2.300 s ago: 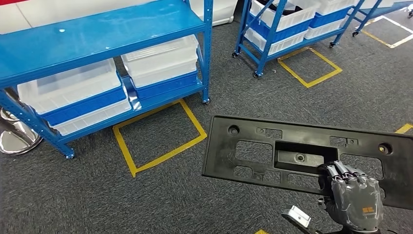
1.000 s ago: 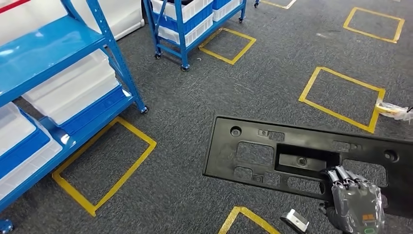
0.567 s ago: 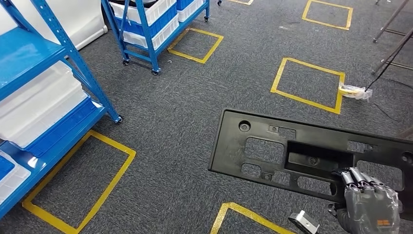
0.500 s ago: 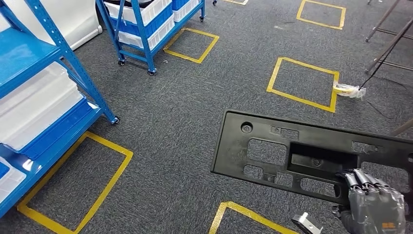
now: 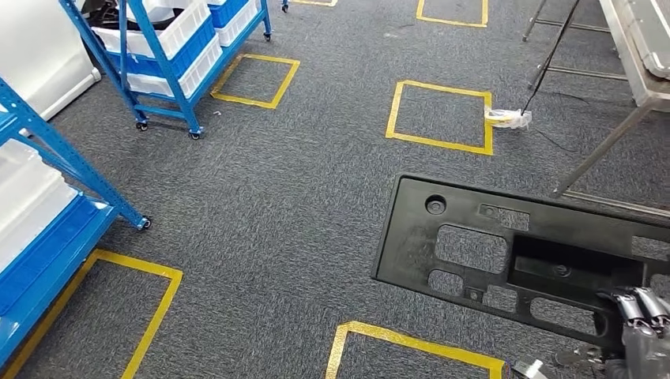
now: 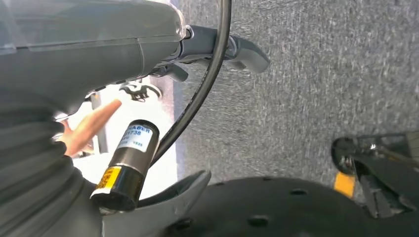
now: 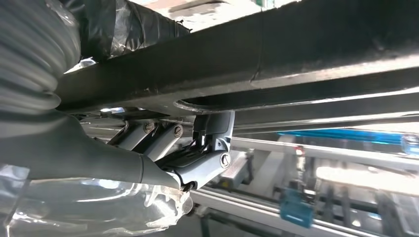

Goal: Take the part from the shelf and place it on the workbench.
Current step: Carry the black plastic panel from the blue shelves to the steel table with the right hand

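The part (image 5: 474,221) is a long flat black plastic panel with cut-out windows and a round hole near its left end. It hangs level above the carpet at the lower right of the head view. My right hand (image 5: 641,325) grips its near edge, fingers curled over the top. In the right wrist view the panel's edge (image 7: 296,44) runs across above my right hand (image 7: 99,153), whose thumb sits under it. The grey metal workbench (image 5: 641,47) stands at the far right corner. My left hand (image 6: 222,47) hangs by the floor, fingers apart, holding nothing.
A blue shelf (image 5: 47,150) with white bins stands at the left edge. A blue wheeled cart (image 5: 174,47) is farther back. Yellow tape squares (image 5: 438,114) mark the grey carpet. A small white bundle (image 5: 506,118) lies at the end of a thin black cable near the workbench leg (image 5: 600,150).
The whole view has swung to the right: the shelves slid off to the left and the workbench came in at the top right. The panel stays in my right hand.
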Available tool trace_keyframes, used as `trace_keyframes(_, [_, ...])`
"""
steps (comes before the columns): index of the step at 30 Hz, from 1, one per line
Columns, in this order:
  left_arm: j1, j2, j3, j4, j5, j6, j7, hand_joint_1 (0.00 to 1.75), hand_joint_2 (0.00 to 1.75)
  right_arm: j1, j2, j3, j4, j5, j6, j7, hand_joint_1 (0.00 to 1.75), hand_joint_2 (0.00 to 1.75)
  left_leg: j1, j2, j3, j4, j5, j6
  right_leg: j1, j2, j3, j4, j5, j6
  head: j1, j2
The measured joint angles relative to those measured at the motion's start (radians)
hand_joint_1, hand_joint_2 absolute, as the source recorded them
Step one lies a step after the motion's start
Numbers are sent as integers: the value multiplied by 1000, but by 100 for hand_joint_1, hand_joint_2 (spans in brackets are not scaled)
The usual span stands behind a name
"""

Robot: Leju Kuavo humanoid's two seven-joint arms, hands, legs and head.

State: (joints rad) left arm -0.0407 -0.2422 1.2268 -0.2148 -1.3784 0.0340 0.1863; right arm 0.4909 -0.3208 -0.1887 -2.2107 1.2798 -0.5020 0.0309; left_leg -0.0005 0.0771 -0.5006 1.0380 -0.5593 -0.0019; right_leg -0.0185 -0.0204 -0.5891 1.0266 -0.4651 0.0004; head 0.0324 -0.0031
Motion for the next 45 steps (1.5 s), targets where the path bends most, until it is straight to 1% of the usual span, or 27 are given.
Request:
trace_keyframes(2, [3,0,1,0,-3,0,1,0,175,11,4,-35,-16,-33,9,-36,175,175,2,-53,-56,121,-66,-3,1,20,-1,-1,1,-10,-1,0])
trace_keyframes(3, [4,0,2,0,-4,-1,1,0,175,16,8,-54,-21,-45,15,-53,175,175,3,-64,-91,192,-95,-3,3,31,-2,-1,2,-12,-1,0])
trace_keyframes(4, [5,0,3,0,-4,-1,1,0,175,20,12,-73,-25,-54,19,-67,175,175,3,-69,-118,243,-108,-2,6,44,-2,0,1,-13,-1,0])
trace_keyframes(5, [6,0,3,0,-4,-3,2,0,175,24,16,-90,-27,-59,23,-77,175,175,3,-70,-129,257,-98,0,7,57,-2,1,1,-13,-1,0])
trace_keyframes(7, [7,0,6,0,-3,-5,2,0,175,26,24,-119,-29,-62,30,-89,175,175,3,-80,-98,171,-27,6,8,86,-1,5,1,-13,-1,0])
trace_keyframes(9, [6,0,9,0,-1,-5,2,0,175,21,32,-136,-30,-56,37,-100,175,175,4,-115,-46,43,31,13,8,113,-4,11,0,-9,0,0])
trace_keyframes(11, [4,0,10,0,2,-5,2,0,175,11,40,-139,-30,-35,46,-107,175,175,3,-133,-24,-13,40,18,7,136,-11,14,3,2,0,0])
trace_keyframes(13, [0,0,11,0,3,-5,1,0,175,5,48,-136,-29,-12,50,-108,175,175,2,-116,-21,-23,45,29,3,152,-16,12,8,16,0,0])
trace_keyframes(15, [-2,-1,11,0,4,-5,1,0,175,0,54,-132,-27,0,50,-107,175,175,3,-93,-15,-37,56,44,4,116,-30,36,-10,25,1,0])
trace_keyframes(17, [1,-1,12,0,4,-4,2,0,175,-9,59,-128,-24,6,50,-105,175,175,2,-69,-14,-45,62,52,4,53,-77,136,-70,33,3,0])
trace_keyframes(19, [4,-1,13,0,4,-1,3,0,175,-16,64,-122,-21,17,50,-99,175,175,-1,-45,-18,-44,62,53,-1,29,-130,252,-123,42,3,0])
trace_keyframes(20, [5,-1,15,0,4,0,3,0,175,-16,67,-117,-18,25,49,-94,175,175,-2,-33,-18,-44,61,52,-4,26,-137,272,-124,46,3,0])
trace_keyframes(21, [5,-1,16,0,4,1,4,0,175,-16,69,-112,-15,32,48,-90,175,175,-2,-21,-18,-44,59,50,-7,22,-125,253,-107,48,3,0])
trace_keyframes(23, [5,-1,18,0,4,2,4,0,175,-16,72,-103,-12,40,48,-83,175,175,-1,2,-13,-42,53,44,-9,-3,-53,127,-48,50,4,0])
trace_keyframes(25, [4,-1,18,0,4,3,4,0,175,-18,75,-97,-10,41,47,-81,175,175,-4,19,-6,-40,45,33,-4,-38,4,24,-17,41,3,0])
trace_keyframes(26, [4,-1,19,0,4,3,4,0,175,-18,76,-94,-10,43,47,-80,175,175,-6,27,-2,-38,42,28,1,-46,13,6,-15,34,3,0])
trace_keyframes(29, [-1,-1,19,0,4,2,4,0,175,-17,79,-86,-9,51,45,-74,175,175,-4,46,9,-37,32,10,4,-18,13,3,-14,12,2,0])
trace_keyframes(31, [-3,-1,19,0,4,0,5,0,175,-17,80,-83,-9,54,43,-71,175,175,0,8,-5,3,0,0,0,4,16,-3,-11,-2,2,0])
trace_keyframes(33, [-1,-1,19,0,3,-1,7,0,175,-18,82,-80,-9,55,42,-68,175,175,3,-51,-63,124,-65,-3,0,24,15,-4,-9,-12,1,0])
trace_keyframes(35, [1,-1,19,0,3,-2,9,0,175,-19,83,-77,-8,55,42,-66,175,175,3,-70,-126,243,-103,-2,4,49,14,-3,-9,-16,0,0])
trace_keyframes(36, [2,-1,20,0,3,-2,9,0,175,-19,83,-75,-8,55,42,-66,175,175,3,-72,-137,256,-92,0,6,63,15,-3,-10,-16,0,0])
trace_keyframes(37, [3,-1,20,0,3,-2,10,0,175,-19,84,-74,-7,55,41,-65,175,175,3,-76,-130,232,-64,4,7,77,16,-2,-10,-16,0,0])
trace_keyframes(38, [3,-1,20,0,3,-2,10,0,175,-19,84,-72,-7,56,41,-65,175,175,3,-87,-107,173,-21,8,7,92,18,-1,-10,-15,0,0])
trace_keyframes(40, [5,0,20,0,1,-3,11,0,175,-20,84,-68,-7,62,40,-60,175,175,5,-141,-58,46,42,18,7,117,16,2,-11,-12,1,0])
trace_keyframes(42, [5,0,20,0,-2,-5,14,0,175,-19,87,-61,-6,73,37,-51,175,175,3,-175,-35,-13,56,25,2,141,6,5,-8,0,2,0])
trace_keyframes(44, [2,1,20,0,-6,-6,15,0,175,-14,88,-56,-5,82,35,-38,175,175,2,-154,-29,-28,59,33,-4,158,-3,6,-3,15,1,0])
trace_keyframes(45, [2,1,20,0,-8,-6,16,0,175,-10,88,-55,-5,83,34,-31,175,175,3,-141,-25,-36,63,39,-3,143,-7,13,-8,19,2,0])
